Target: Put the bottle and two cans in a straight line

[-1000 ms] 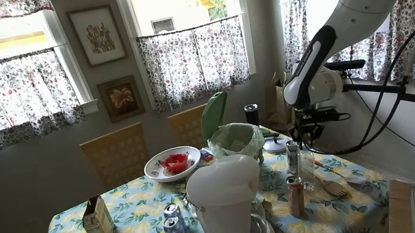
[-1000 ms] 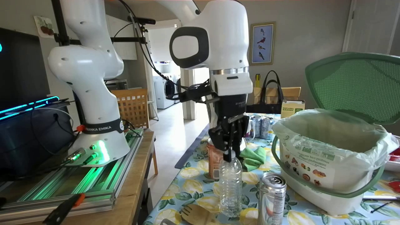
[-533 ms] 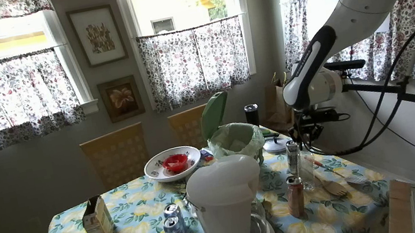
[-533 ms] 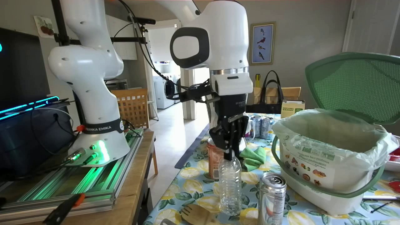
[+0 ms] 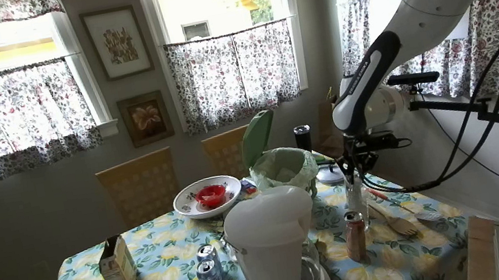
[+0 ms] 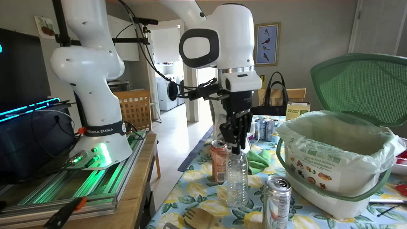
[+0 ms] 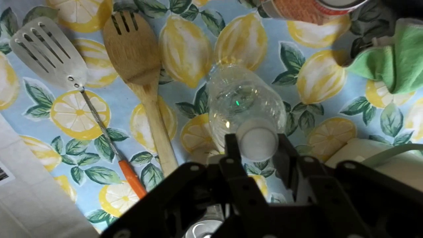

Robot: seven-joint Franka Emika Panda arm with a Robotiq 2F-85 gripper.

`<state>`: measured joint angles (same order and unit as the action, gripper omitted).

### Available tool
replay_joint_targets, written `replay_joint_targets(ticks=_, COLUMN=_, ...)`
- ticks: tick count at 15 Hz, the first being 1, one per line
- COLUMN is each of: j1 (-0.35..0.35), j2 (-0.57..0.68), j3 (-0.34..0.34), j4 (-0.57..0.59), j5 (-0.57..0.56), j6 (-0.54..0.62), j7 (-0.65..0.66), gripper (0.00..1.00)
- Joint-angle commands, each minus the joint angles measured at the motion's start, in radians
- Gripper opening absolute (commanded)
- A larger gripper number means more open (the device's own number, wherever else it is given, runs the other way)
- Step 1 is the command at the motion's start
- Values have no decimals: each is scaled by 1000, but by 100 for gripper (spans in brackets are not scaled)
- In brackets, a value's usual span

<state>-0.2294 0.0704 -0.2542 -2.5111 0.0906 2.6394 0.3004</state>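
The bottle is clear ribbed plastic with a white cap (image 7: pixel 258 142). My gripper (image 7: pixel 257 145) is shut on the cap, one finger on either side. In an exterior view the bottle (image 6: pixel 237 184) hangs upright below the gripper (image 6: pixel 236 150); whether its base touches the cloth I cannot tell. Just behind it there stands an orange-red can (image 6: pixel 219 162), also in the wrist view (image 7: pixel 307 11). A silver can (image 6: pixel 276 203) stands in front and to the right; only its top (image 7: pixel 205 228) shows in the wrist view. In an exterior view the bottle (image 5: pixel 357 203) largely hides the silver can.
A white bin with a green lid and bag (image 6: pixel 318 187) stands beside the silver can. A wooden fork (image 7: pixel 135 56) and a metal spatula (image 7: pixel 49 53) lie near the bottle. A green cloth (image 6: pixel 259 160) and a white coffee maker (image 5: pixel 271 249) are close by.
The gripper closed on the cap, then bottle and arm moved together, toward the coffee maker's side in an exterior view. The bottle's base now sits higher in the picture. Both cans stayed put.
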Motion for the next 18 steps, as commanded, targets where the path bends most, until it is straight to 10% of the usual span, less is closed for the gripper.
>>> replay_joint_targets(ticks=1, j1=20, j2=-31, j3=12, j4=-30, j5=-38, j6=5, j7=5, gripper=8)
replay_joint_targets(ticks=18, j1=51, j2=-55, j3=36, j4=-72, j5=-64, j6=30, j7=1, gripper=8)
